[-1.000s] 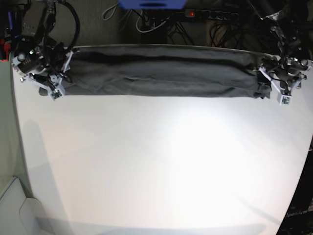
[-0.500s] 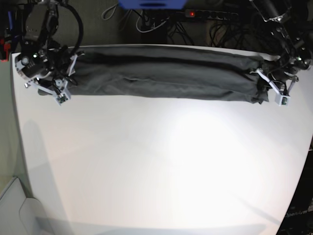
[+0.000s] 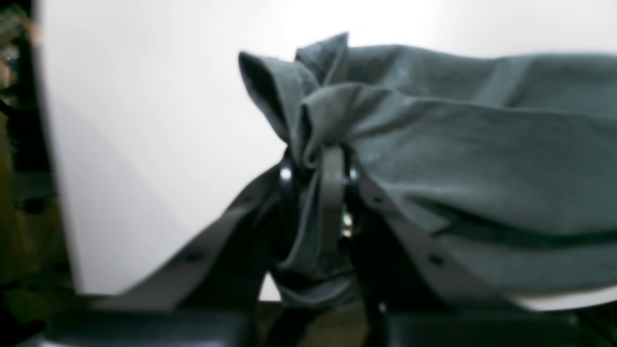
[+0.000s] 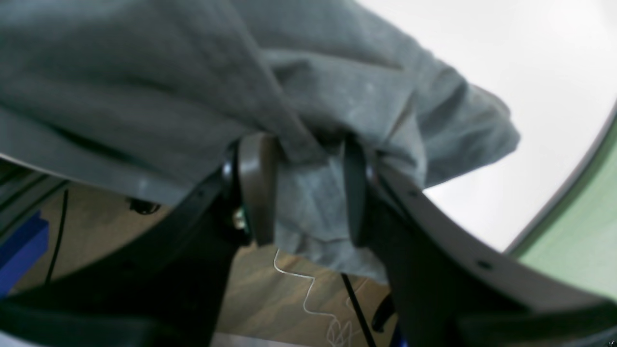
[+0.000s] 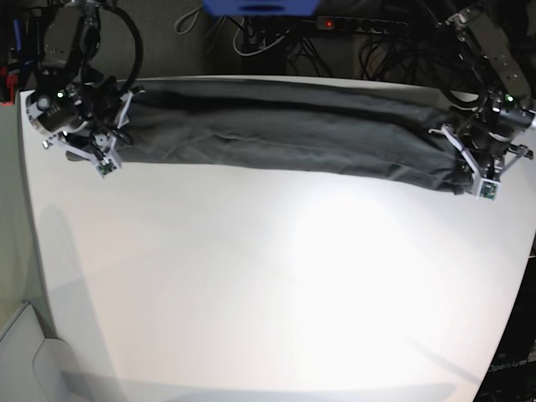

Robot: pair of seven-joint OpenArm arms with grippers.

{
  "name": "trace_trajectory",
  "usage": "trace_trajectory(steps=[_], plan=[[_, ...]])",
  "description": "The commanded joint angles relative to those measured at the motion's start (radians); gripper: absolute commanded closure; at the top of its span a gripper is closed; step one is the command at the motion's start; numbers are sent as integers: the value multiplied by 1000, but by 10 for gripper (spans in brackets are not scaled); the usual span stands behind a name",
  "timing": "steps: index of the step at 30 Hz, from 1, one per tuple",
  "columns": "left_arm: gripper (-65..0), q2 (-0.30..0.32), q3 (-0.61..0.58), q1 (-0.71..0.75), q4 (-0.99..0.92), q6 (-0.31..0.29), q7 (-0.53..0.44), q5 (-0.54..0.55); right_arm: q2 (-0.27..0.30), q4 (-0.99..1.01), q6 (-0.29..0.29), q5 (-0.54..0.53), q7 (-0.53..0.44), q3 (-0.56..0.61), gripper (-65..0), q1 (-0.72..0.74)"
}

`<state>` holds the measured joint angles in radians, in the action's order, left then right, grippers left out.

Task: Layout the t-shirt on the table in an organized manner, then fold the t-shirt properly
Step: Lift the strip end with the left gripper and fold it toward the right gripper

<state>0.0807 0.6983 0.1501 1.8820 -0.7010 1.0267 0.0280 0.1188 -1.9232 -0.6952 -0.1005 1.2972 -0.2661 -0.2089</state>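
left gripper (image 3: 318, 193) pinched (tight), right gripper (image 4: 303, 188) part open

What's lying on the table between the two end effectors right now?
Only the t-shirt, stretched in a long band from the right end effector to the left end effector, seen in the base view.

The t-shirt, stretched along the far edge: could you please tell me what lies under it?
The t-shirt covers the table along its far edge. Whatever else lies beneath is hidden by the cloth.

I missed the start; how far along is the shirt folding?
Done: the t-shirt lies stretched in a long band along the table far edge. In hand: left gripper pinches an end. Left: spreading it flat, then folding.
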Motion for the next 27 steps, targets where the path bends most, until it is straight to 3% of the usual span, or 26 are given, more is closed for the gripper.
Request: trace_trajectory(steps=[1,7,14,19,27], plan=[[-9,1,1,-7,44,3,5,5,9,-15,-3,0,-8,-3,-240,9],[-9,-58,-81,15,121,3,60,5,9,-15,-3,0,-8,1,-240,9],[-9,-238,-207,42,118,3,68,5,9,-15,-3,0,-8,20,-240,10],[-9,-238,-358,65,118,3,70,16,9,-15,-3,0,-8,26,-240,10],[-9,-238,-604,116,109,220,-35,16,9,-14,-3,0,-6,26,-240,10]])
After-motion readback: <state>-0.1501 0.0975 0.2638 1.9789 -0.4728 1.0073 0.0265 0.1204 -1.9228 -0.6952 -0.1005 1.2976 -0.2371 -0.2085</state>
